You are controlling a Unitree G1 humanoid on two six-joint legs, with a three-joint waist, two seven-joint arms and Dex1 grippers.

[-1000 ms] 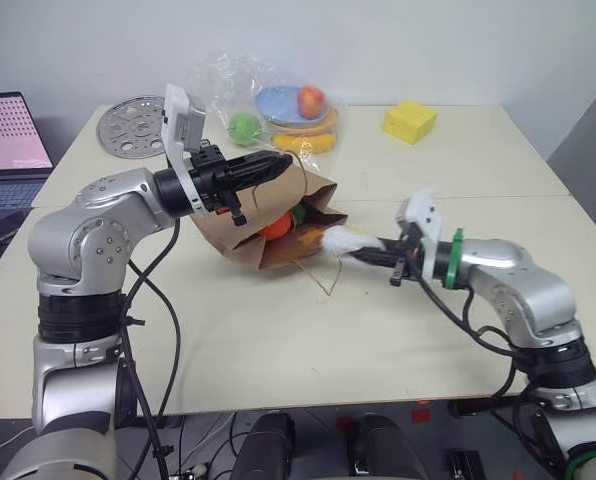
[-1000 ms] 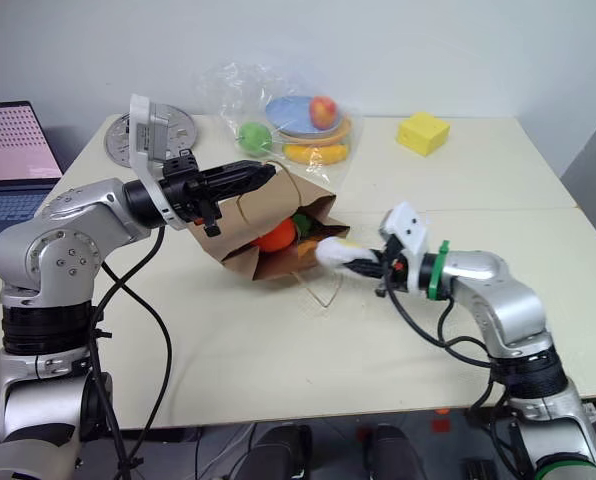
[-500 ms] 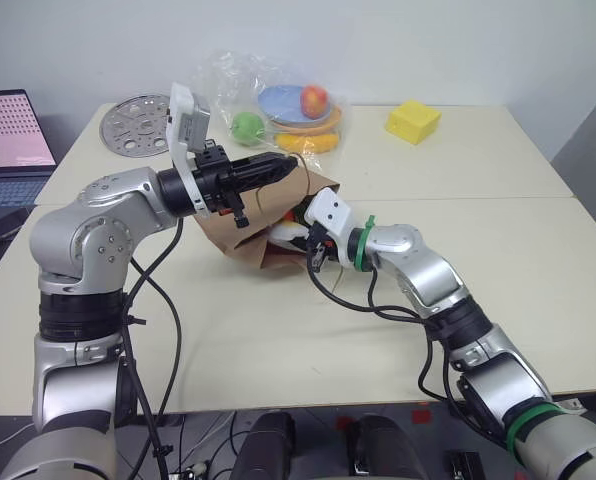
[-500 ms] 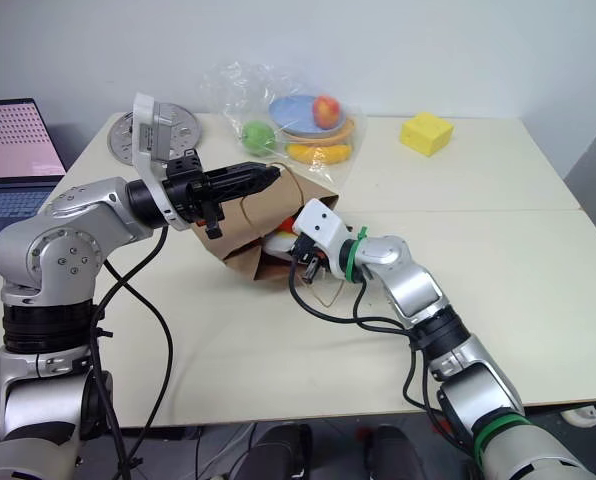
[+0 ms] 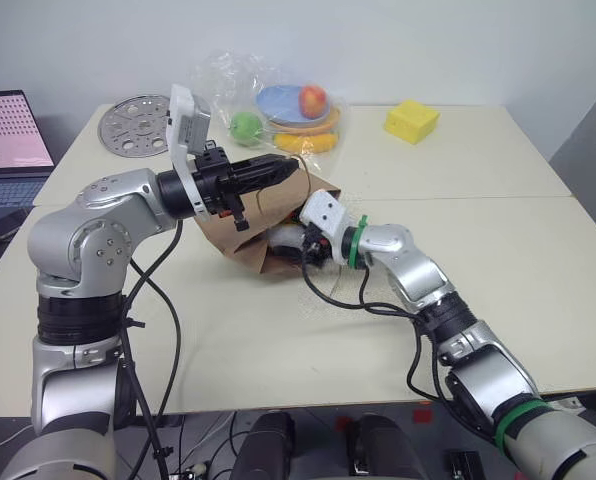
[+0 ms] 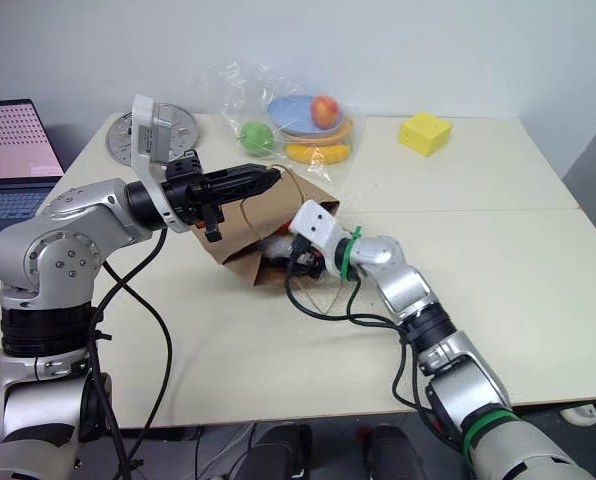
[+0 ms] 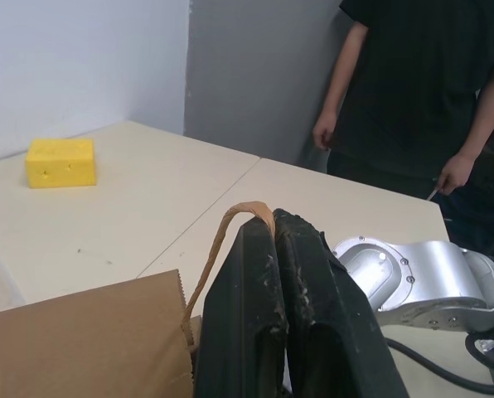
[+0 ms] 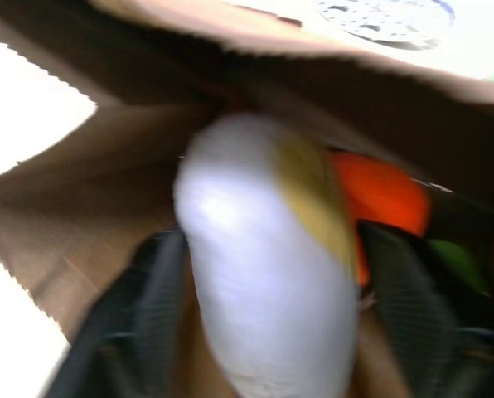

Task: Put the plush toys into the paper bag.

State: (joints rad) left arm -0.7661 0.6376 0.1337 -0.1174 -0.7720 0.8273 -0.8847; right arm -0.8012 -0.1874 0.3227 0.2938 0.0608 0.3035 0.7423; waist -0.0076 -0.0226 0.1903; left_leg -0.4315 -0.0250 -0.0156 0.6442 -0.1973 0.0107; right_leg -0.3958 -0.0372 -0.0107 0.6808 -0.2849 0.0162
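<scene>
Held in the right hand [image 8: 255,365], the egg toy [image 8: 263,274] lies lengthwise into the bag [image 8: 106,191].

A pale cream table [image 5: 278,340] made of two tops butted together, with a single seam running across it, carries everything. A brown kraft paper bag [image 5: 236,238] lies on its side near the middle. At the far edge sit a round perforated metal disc [image 5: 133,125] towards the far left corner, a clear plastic bag of toy fruit [image 5: 278,105] beside it, and a yellow cheese-like block [image 5: 411,121] further right.
</scene>
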